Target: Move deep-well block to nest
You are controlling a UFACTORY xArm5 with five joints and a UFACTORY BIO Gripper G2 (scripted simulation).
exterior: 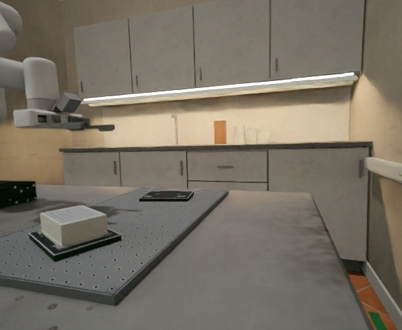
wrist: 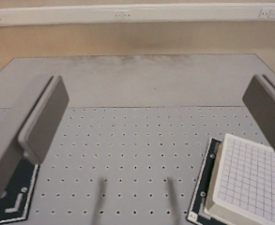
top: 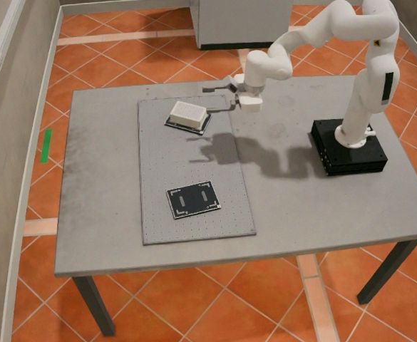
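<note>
The white deep-well block (top: 188, 114) (exterior: 73, 225) (wrist: 250, 180) sits in the right-hand nest N2 (top: 176, 125) (exterior: 58, 256) (wrist: 197, 197) and looks level. Its cut-off corner cannot be made out. N2's corner label shows at its near left corner in the wrist view. The left-hand nest N1 (top: 193, 199) (exterior: 165, 196) (wrist: 16, 189) is empty, with its locators exposed. My gripper (top: 208, 100) (wrist: 156, 100) is open with nothing between its fingers. It is level, well above the board, between the two nests in the wrist view, with the block right of centre and lower.
Both nests stand on the perforated board (top: 186, 158) (exterior: 165, 227) (wrist: 132, 155) on the grey table (top: 101, 177). The arm's black base (top: 352, 158) stands at the other end of the table. Cabinets and a wall are beyond the table.
</note>
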